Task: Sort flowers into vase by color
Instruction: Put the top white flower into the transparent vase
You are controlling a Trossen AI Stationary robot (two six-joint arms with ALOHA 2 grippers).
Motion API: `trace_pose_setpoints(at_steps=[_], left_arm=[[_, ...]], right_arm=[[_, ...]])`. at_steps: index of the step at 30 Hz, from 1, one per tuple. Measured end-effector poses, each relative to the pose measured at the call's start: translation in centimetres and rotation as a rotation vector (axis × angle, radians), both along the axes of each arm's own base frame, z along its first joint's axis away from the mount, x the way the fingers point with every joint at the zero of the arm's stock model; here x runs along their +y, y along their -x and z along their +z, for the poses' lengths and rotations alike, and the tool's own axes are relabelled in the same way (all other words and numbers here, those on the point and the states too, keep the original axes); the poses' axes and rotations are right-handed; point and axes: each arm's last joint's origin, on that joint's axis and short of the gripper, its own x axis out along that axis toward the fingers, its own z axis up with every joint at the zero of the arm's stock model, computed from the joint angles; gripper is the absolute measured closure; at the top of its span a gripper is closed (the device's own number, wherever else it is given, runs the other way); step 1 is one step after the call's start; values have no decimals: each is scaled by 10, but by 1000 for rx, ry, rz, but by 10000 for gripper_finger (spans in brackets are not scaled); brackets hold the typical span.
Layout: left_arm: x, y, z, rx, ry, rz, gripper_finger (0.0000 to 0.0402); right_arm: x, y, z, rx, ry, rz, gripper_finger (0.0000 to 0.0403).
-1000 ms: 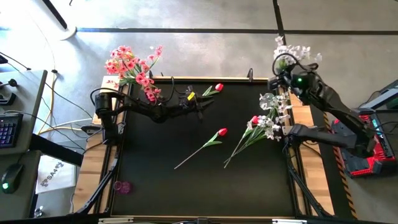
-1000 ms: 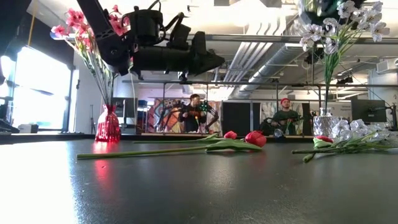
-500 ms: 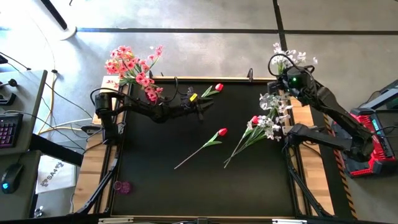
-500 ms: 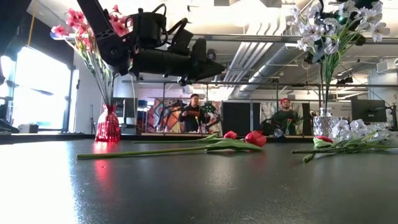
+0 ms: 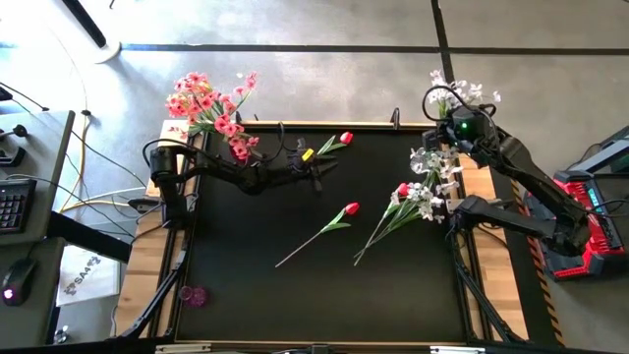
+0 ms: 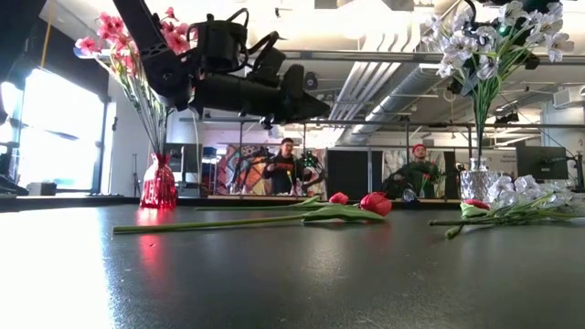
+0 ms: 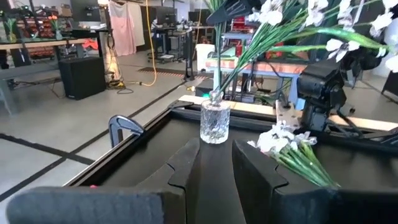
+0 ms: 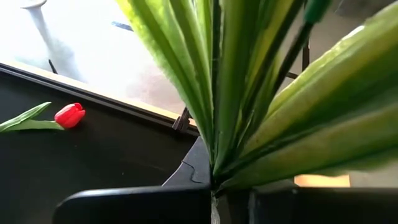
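My right gripper [image 5: 455,121] is shut on a spray of white flowers [image 6: 483,44] above the clear glass vase [image 6: 473,183] at the table's far right. The spray's stems reach down into that vase [image 7: 214,120]. My left gripper [image 5: 320,167] hovers open and empty above the table's far middle, and also shows in the low view [image 6: 306,96]. Pink flowers [image 5: 208,106] stand in a red vase [image 6: 157,183] at the far left. One red tulip [image 5: 346,139] lies by the far edge, another [image 5: 351,208] mid-table. More white flowers and a red bud [image 5: 413,202] lie at the right. My right gripper pinches the white spray's bundle of green stems and leaves [image 8: 214,165] between its two fingers, below the blossoms. The spray stands nearly upright, with its lower stem ends in the clear vase [image 6: 477,164].
Bare black tabletop [image 5: 295,285] lies toward the near edge. A small pink object [image 5: 194,294] lies at the near left. A clamp [image 5: 396,118] stands on the table's far rim. People sit in the room beyond the table [image 6: 285,164].
My right gripper has gone a little toward the table's left with the white spray. The blossoms have shifted the same way, while the stems' lower ends have stayed in the clear vase.
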Motion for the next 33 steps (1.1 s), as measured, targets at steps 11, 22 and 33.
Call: trace_pose_setpoints(at_steps=[11, 22, 33], left_arm=[[0, 0, -2, 21, 1, 2, 323], [1, 0, -2, 32, -21, 17, 323], [2, 1, -2, 36, -32, 50, 323]], right_arm=[[-5, -4, -28, -18, -20, -38, 403], [-9, -8, -73, -57, -61, -95, 393], [-11, -9, -58, -54, -7, -77, 325]])
